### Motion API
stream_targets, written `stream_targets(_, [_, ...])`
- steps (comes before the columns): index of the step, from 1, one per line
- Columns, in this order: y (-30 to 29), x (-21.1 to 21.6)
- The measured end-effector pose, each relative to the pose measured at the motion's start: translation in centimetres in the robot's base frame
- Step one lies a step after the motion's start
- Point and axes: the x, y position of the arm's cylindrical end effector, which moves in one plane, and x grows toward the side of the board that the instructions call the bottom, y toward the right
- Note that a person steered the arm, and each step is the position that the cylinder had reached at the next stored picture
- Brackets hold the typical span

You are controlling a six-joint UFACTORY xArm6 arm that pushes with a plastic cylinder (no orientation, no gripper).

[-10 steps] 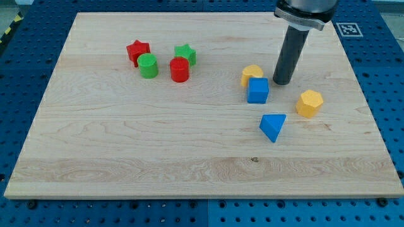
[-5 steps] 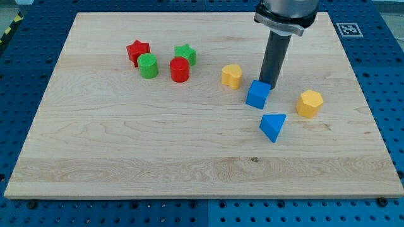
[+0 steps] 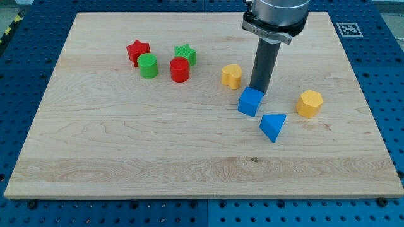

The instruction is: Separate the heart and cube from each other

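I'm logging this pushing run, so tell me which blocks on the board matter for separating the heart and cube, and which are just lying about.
In the job:
yellow heart
blue cube, apart from the heart
my tip, at the cube's upper edge

Lying about:
red star
green star
green cylinder
red cylinder
blue pyramid-like block
yellow hexagonal block

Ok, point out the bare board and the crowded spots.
Free: the wide strip along the view's bottom, below the blue triangular block, and the view's left below the green cylinder. Crowded: the red-green cluster, and around my tip at the blue cube.
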Motion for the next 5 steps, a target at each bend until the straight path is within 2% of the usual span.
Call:
stream_targets(2, [-2.5,0.1])
stream_targets(5, [-2.4,2.4])
